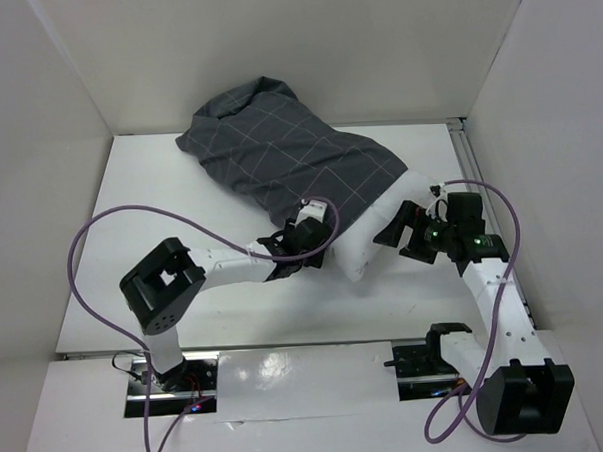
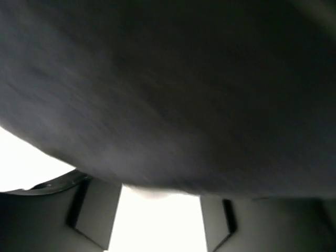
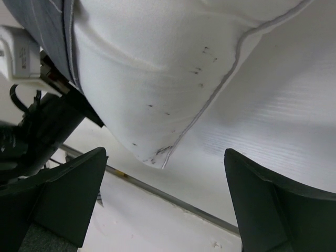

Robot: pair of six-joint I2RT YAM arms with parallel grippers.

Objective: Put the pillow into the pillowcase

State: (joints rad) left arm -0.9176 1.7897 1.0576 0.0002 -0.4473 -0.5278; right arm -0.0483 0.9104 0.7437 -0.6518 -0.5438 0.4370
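Note:
The dark grey checked pillowcase [image 1: 288,151] lies across the back of the table, pulled over most of the white pillow [image 1: 368,251]. Only the pillow's near right end sticks out. My left gripper [image 1: 304,238] is at the pillowcase's near hem. In the left wrist view the dark cloth [image 2: 184,94] drapes over the fingertips; the fingers [image 2: 94,215] stand apart with bright white between them. My right gripper [image 1: 394,227] is open beside the bare pillow end. In the right wrist view the pillow's piped corner [image 3: 157,79] hangs just ahead of the gripper [image 3: 165,173], untouched, with the pillowcase hem [image 3: 44,21] at upper left.
White walls close in the table [image 1: 160,192] on the left, back and right. A metal rail [image 1: 474,168] runs along the right side. Purple cables [image 1: 92,235] loop beside both arms. The left arm's dark wrist [image 3: 47,121] shows in the right wrist view.

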